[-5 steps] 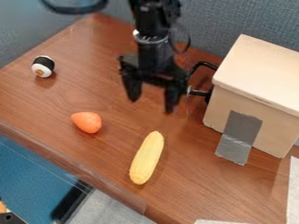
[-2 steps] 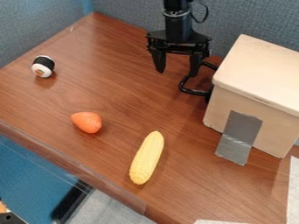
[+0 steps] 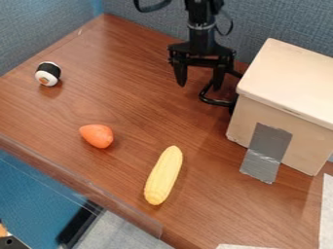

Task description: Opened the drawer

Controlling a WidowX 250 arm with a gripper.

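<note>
Just on the box (image 3: 280,80) side of the gripper (image 3: 199,86), the drawer's black handle (image 3: 215,101) juts toward it; the gripper hangs well spread, nothing held between its fingers.

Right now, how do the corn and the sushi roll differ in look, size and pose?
The corn is yellow all over; the sushi roll is white with a black band and an orange spot. The corn is long and tapered, the roll short and stubby. The corn is clearly larger than the roll. Both lie on the brown table, apart from the hand.
</note>
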